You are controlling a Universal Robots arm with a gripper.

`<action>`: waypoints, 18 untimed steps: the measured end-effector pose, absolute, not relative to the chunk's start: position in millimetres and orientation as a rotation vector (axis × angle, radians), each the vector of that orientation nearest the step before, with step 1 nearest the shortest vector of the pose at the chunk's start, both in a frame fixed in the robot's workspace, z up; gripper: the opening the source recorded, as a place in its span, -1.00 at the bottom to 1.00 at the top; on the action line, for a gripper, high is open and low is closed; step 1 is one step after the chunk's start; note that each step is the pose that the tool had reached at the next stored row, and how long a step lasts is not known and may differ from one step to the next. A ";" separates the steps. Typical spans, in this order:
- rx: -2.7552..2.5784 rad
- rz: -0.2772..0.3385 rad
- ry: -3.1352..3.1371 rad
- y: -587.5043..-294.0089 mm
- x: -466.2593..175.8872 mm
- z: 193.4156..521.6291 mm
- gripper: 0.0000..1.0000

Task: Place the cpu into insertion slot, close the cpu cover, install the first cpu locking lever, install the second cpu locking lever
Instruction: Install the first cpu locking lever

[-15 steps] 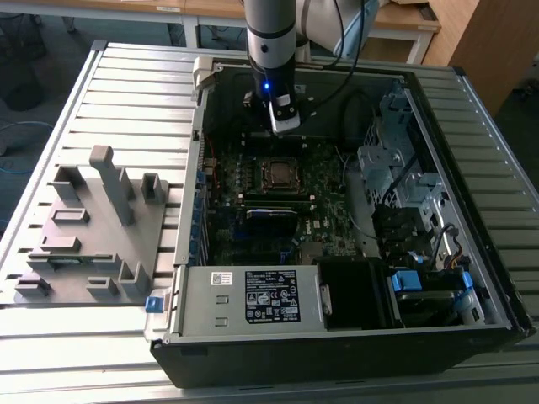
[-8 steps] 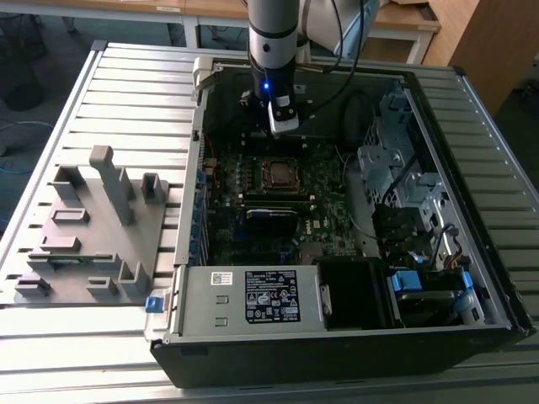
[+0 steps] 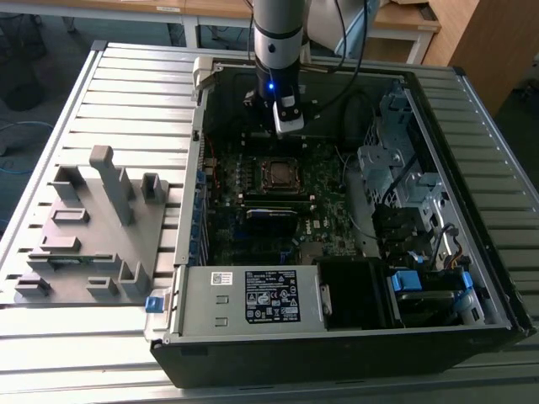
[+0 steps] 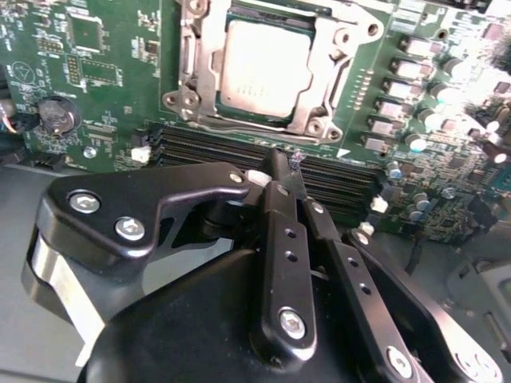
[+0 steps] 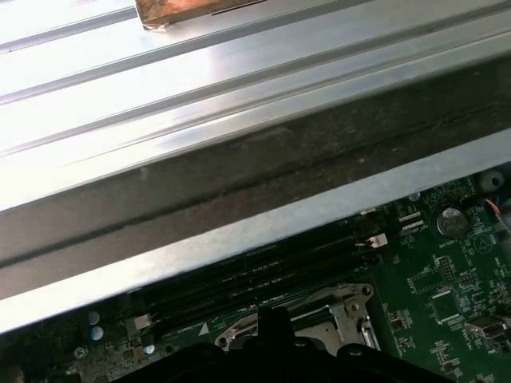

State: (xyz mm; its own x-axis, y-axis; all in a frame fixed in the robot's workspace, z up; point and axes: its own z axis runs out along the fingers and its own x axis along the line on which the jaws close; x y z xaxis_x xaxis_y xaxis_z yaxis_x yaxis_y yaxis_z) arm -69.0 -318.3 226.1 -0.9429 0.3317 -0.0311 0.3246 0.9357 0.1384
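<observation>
— Where's your pincer?

— My pincer (image 4: pixel 281 163) hangs over the memory slots (image 4: pixel 239 148) beside the socket, fingers pressed together, gripping nothing.

— And the cpu?

— The cpu (image 4: pixel 263 68) lies in the slot (image 3: pixel 280 172), with the cover (image 4: pixel 323 76) framing it on the board (image 4: pixel 104 88).

— Any writing?

— Faint print on the chip and a white label (image 3: pixel 271 296) on the power unit; I can't read either.

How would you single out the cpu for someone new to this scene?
Inside the open computer case, find the green motherboard. The cpu is the flat silver-grey square seated within the silvery cpu cover, unlike the long black memory slots beside it.
</observation>
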 end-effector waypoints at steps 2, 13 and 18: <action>0.504 0.204 3.040 -318.3 -66.6 225.9 -0.80; 0.472 0.205 3.046 -318.3 -54.6 225.3 -0.80; 0.471 0.188 3.046 -319.2 -54.6 225.3 -0.80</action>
